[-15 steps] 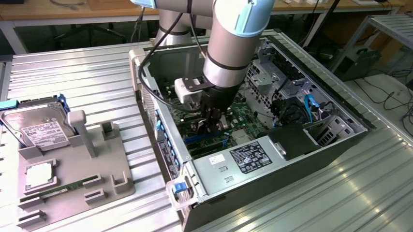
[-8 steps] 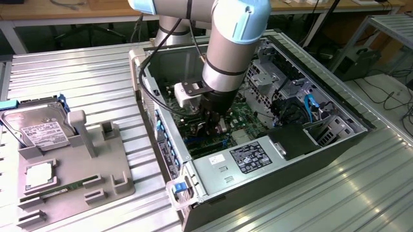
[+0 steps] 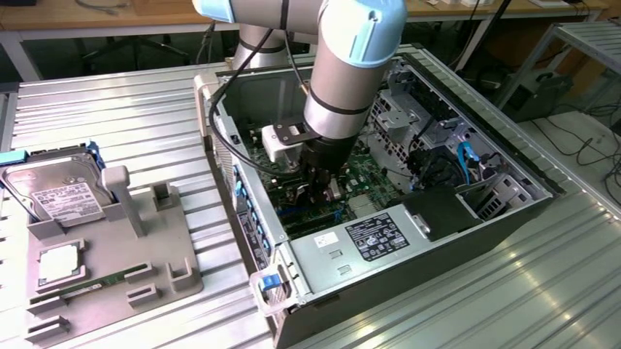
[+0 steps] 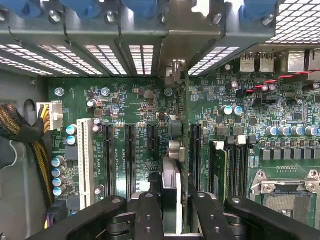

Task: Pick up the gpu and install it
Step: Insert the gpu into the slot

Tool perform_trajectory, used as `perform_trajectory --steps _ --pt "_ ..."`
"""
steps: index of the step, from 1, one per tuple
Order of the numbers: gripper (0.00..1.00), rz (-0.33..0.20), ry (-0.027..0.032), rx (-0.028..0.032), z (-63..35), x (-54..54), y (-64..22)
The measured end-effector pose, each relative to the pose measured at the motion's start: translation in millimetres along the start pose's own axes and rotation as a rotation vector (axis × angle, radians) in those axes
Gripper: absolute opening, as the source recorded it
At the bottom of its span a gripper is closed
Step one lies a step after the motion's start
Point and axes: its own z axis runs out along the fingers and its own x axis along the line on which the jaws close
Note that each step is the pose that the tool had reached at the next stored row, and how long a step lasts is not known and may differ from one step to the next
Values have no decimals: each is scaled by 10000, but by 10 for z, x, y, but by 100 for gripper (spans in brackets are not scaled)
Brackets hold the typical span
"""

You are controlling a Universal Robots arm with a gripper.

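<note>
Wrist view: tool [image 4: 172, 210] clenched on the gpu [image 4: 176, 150], held edge-on, its long axis running up frame centre, seemingly over a motherboard [image 4: 130, 100] slot.

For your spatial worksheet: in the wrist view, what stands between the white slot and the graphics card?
Two long black slots on the motherboard, between white slot and graphics card.

A robotics lab: ribbed metal workbench [image 3: 136, 109], opened computer case [image 3: 505, 211], cables on floor [image 3: 592, 145]
</note>
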Motion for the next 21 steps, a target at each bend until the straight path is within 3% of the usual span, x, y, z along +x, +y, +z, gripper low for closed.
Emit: perform_trajectory --steps 6,15,17,19,20,21 --pt "28 -1 20 -11 77 3 0" --pt "28 0 0 -3 88 1 0" --pt "29 -1 -31 12 101 -3 -2" --pt "29 -1 6 -6 85 0 -1" --pt "35 -1 -2 -1 86 -1 -1" --pt "35 0 6 -5 76 -1 0"
